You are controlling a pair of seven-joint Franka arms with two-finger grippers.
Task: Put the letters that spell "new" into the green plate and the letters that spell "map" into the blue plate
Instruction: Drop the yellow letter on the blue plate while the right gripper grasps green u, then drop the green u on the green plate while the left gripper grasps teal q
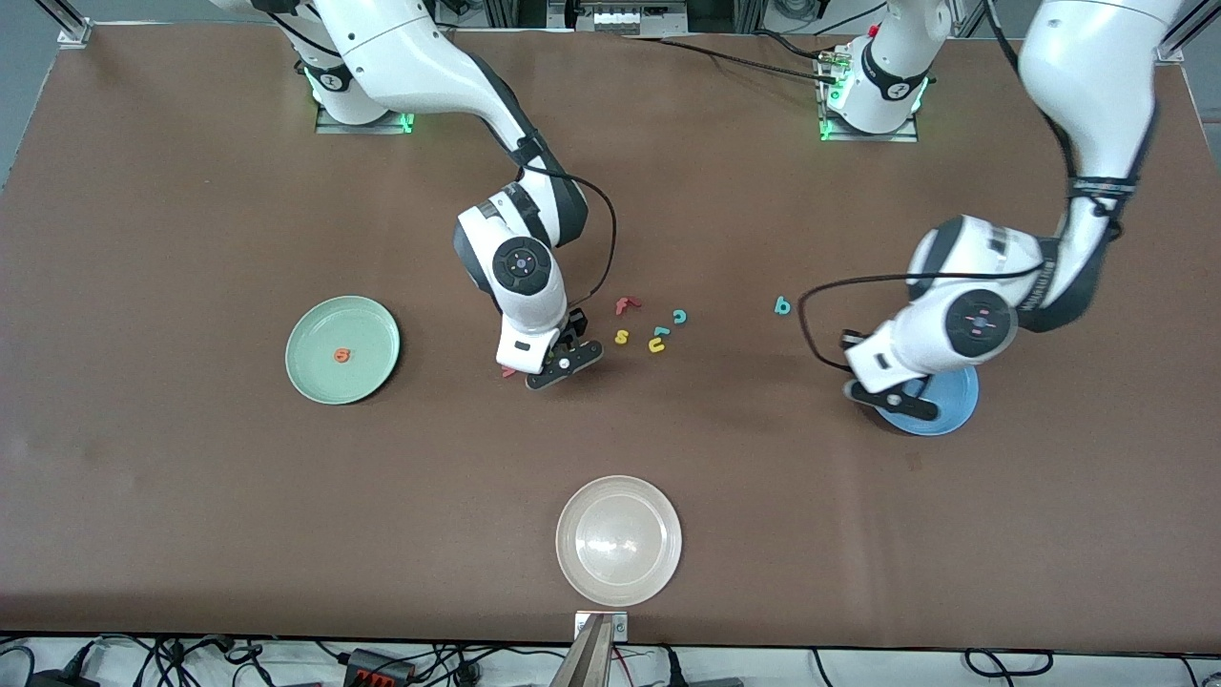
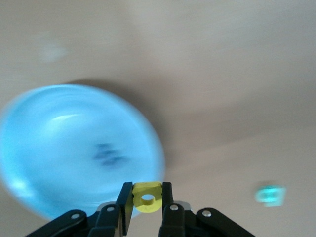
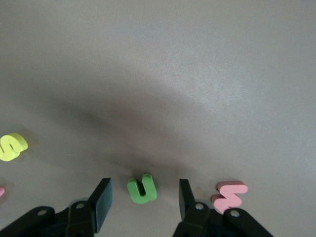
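The orange "e" [image 1: 343, 356] lies in the green plate [image 1: 315, 382], which sits on the worktop [image 1: 191, 496] toward the right arm's end. The dark green "n" [image 3: 142, 188] lies flat on the worktop between the spread fingers [image 3: 102, 201] of the right gripper [image 1: 551, 361], not touched by either; this gripper is down low between the green plate and the cluster of loose letters. The pinkish-red "w" [image 3: 229, 194] lies on the worktop just beside one of those fingers, on its outer side; in the front view only a red sliver of it shows at the gripper's edge [image 1: 509, 372].

The yellow "a" [image 2: 147, 196] is pinched between the fingers [image 2: 125, 203] of the left gripper [image 2: 147, 205], which hangs over the rim of the blue plate [image 1: 954, 405] at the left arm's end. A dark, blurred shape inside the blue plate [image 2: 109, 154] may be the blue "m", but I cannot tell. The teal "p" [image 1: 782, 305] lies alone on the worktop, farther from the front camera than the blue plate.

The loose cluster beside the right gripper holds a red "f" [image 1: 626, 305], a yellow "s" [image 1: 622, 336], a yellow "u" [image 1: 656, 345] and a teal "c" [image 1: 679, 317]. A whitish-beige plate [image 1: 591, 563] sits much nearer the front camera than the cluster.
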